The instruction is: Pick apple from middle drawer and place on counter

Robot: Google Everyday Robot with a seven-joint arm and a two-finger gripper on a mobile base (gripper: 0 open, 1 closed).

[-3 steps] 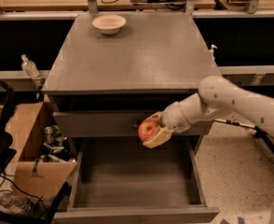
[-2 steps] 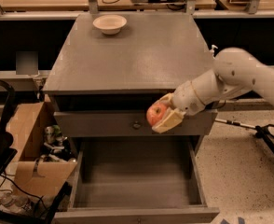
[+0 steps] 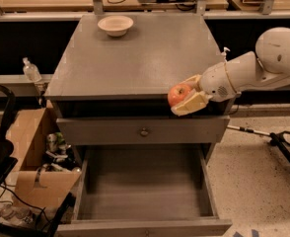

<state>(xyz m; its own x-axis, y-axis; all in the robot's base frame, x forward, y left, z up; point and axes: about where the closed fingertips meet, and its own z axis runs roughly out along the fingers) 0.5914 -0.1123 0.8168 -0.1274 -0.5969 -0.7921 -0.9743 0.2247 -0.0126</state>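
The red-orange apple (image 3: 178,94) is held between the cream fingers (image 3: 190,104) of my gripper (image 3: 185,94), at the counter's front right edge, level with the top. The counter (image 3: 140,53) is the flat grey top of the cabinet. The middle drawer (image 3: 144,194) stands pulled out below, its grey floor bare. My white arm (image 3: 253,68) reaches in from the right.
A white bowl (image 3: 115,24) sits at the counter's back left. A shallower shut drawer front with a round knob (image 3: 144,131) is above the open drawer. A cardboard box with clutter (image 3: 36,162) stands left of the cabinet. A spray bottle (image 3: 31,70) is further left.
My gripper has lifted the apple up and to the right, from in front of the knobbed drawer front to the level of the counter's front edge.
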